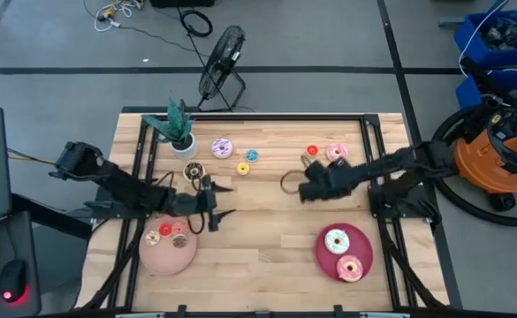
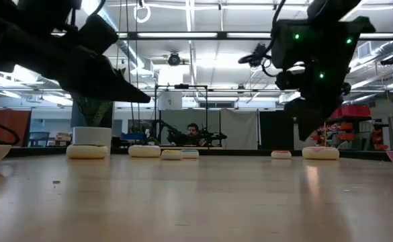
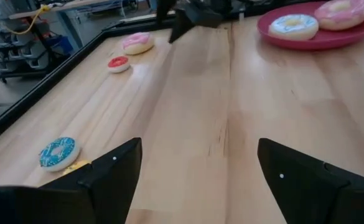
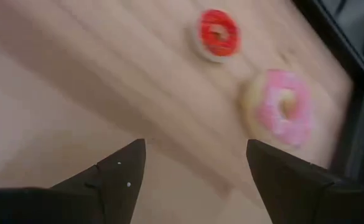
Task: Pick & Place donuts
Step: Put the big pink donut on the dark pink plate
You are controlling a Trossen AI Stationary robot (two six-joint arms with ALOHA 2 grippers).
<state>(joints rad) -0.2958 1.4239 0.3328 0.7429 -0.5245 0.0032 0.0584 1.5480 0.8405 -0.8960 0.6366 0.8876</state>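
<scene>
**Both grippers empty above the table, donuts scattered and plated**

From above, you had the left gripper (image 1: 216,203) at nine o'clock of table centre, fingers spread wide and empty, just beside the pale pink round plate (image 1: 156,255) carrying small red and pink donuts. The right gripper (image 1: 304,188) sat just right of centre, toward two o'clock. The purple-iced donut (image 1: 222,147), chocolate-sprinkled donut (image 1: 193,170) and blue-iced donut (image 1: 252,155) lay at eleven o'clock; the crimson round plate (image 1: 327,250) at five o'clock held a white-iced donut (image 1: 336,239) and a pink one.

At table height, both grippers hung clear of the wood.

Your left wrist showed its fingers (image 3: 110,177) apart, nothing between them.

Your right wrist showed its fingers (image 4: 116,174) parted above the small red ring donut (image 4: 218,33) and the pink-iced donut (image 4: 283,113).
</scene>
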